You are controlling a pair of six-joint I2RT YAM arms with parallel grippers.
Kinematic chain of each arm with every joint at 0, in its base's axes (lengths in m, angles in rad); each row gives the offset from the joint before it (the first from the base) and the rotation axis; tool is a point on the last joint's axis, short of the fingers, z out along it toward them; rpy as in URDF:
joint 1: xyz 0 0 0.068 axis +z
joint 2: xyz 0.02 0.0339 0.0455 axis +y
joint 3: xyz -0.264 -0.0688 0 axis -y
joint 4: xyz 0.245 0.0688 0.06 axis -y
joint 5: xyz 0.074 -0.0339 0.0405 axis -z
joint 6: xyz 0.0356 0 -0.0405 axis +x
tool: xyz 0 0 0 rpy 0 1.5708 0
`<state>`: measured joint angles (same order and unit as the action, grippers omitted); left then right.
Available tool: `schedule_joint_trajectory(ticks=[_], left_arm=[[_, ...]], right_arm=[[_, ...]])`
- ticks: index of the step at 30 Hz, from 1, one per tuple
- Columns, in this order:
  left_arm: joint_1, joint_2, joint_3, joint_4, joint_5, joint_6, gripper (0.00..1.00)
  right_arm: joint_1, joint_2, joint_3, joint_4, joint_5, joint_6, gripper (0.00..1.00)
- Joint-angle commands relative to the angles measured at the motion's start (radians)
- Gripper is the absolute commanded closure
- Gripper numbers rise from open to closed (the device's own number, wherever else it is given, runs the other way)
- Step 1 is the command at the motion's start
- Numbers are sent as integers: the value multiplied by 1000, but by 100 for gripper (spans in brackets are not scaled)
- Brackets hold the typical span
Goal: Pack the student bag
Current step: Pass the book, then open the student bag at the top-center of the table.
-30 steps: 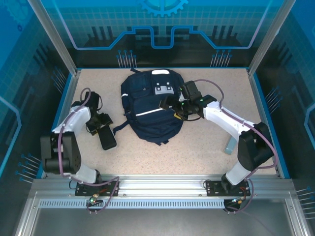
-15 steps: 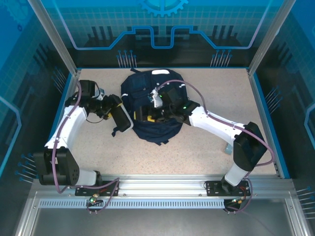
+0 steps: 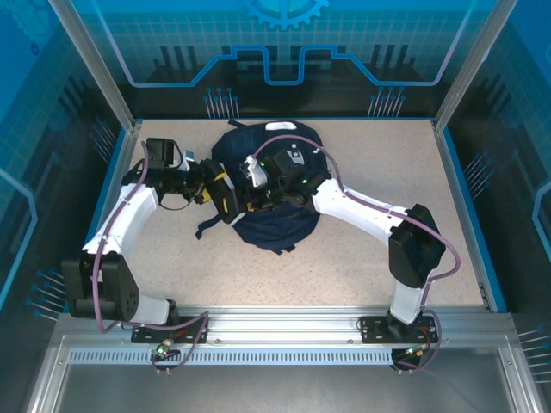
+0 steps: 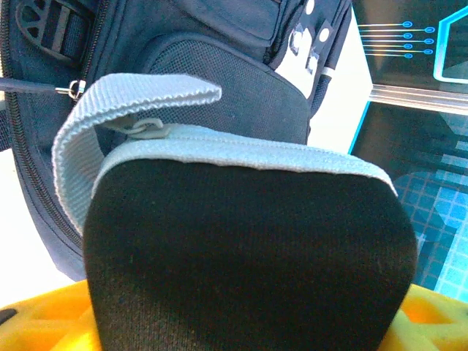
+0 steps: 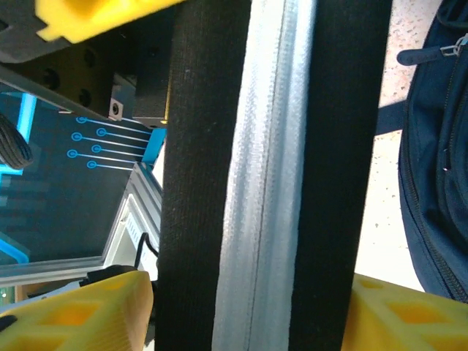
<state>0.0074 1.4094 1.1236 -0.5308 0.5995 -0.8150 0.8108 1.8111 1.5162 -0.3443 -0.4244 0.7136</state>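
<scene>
From above, the student bag lies flat, front up, at the middle of the desk, toward the far side. At its left edge the left gripper holds a black pouch clear of the desk. The right gripper reaches across the bag to meet it. This looks like a handover, so the right arm should take a square, firm hold before the left lets go.

In the left wrist view, the pouch sits clamped between the yellow fingers with its grey zip on top and the bag just beyond. Keep the loose grey loop out of any pinch.

In the right wrist view, the pouch runs between this gripper's fingers. I cannot tell whether they press it yet. Close across the pouch's width, clear of the left gripper.
</scene>
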Motion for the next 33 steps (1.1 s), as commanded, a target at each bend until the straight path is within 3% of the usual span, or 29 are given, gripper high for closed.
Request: schedule_joint_trajectory(ticks=[1,3,7,17,23,29,33], left_arm=[[-9,3,-15,23,40,-27,33],[-9,-2,-18,23,38,-27,26],[-8,-15,-25,18,23,-12,12],[-61,-61,3,-89,-147,191,4],[-240,-32,48,-91,-275,338,3],[-453,112,116,-69,-494,625,8],[-534,213,169,-49,-539,781,14]], right_arm=[[9,24,41,-27,-16,-14,43],[7,24,36,-27,-11,-3,50],[-8,6,-4,2,-13,35,53],[-163,-185,-198,-9,23,23,53],[-319,-357,-321,-86,69,17,53],[-473,-474,-384,-217,117,-1,51],[-536,-523,-420,-254,117,-1,51]])
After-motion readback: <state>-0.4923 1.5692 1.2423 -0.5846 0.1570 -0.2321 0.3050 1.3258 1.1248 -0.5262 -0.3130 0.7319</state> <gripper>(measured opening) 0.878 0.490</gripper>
